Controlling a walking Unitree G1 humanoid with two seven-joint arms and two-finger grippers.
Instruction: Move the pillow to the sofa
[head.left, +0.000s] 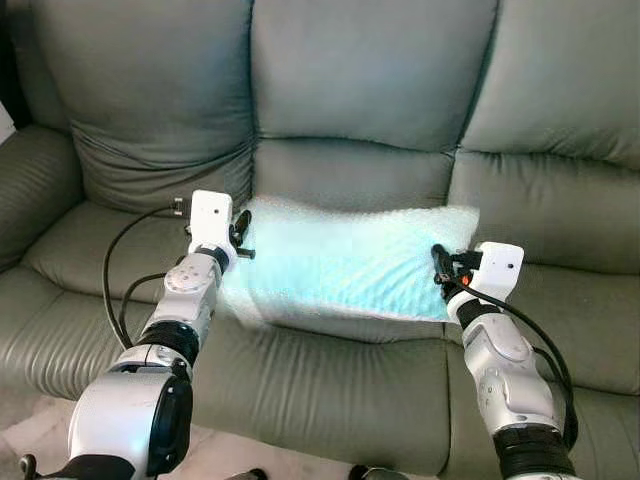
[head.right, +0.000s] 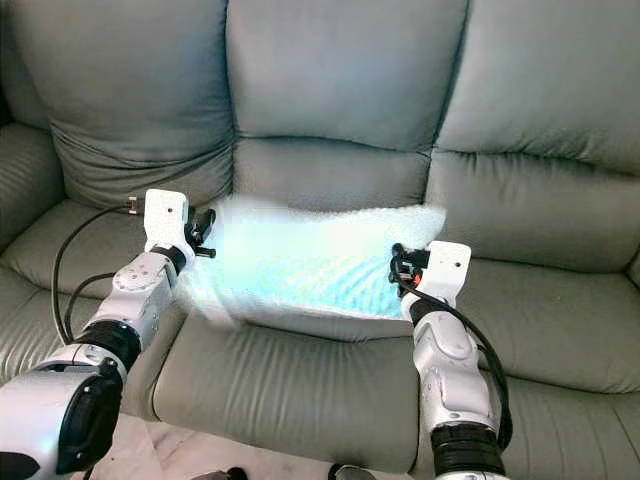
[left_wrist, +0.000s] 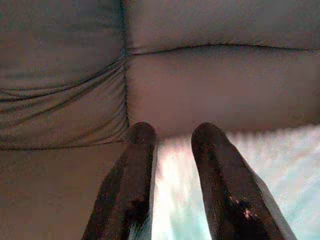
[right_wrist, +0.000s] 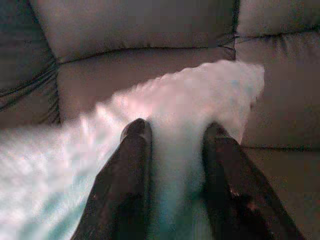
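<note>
In the left eye view we see the pillow (head.left: 350, 265), pale blue-white and blurred, held up above the middle seat cushion of the grey sofa (head.left: 370, 70), in front of the backrest. Our left gripper (head.left: 240, 238) sits at the pillow's 9 o'clock end and our right gripper (head.left: 440, 268) at its 3 o'clock end; how the fingers stand is hard to read from here.

The right eye view repeats the scene: the pillow hangs above the seat between the two arms, with the seat's front edge at 6 o'clock below it.

In the left wrist view the left gripper's two black fingers (left_wrist: 132, 185) are spread, with pillow fabric showing in the gap and the sofa's back cushions beyond.

In the right wrist view the right gripper's fingers (right_wrist: 131, 170) are also parted, straddling the pillow's end; whether they pinch it we cannot tell for certain.

We judge the task nearly done: the pillow is above the sofa, and only lowering it, letting go and drawing both arms back remains.
</note>
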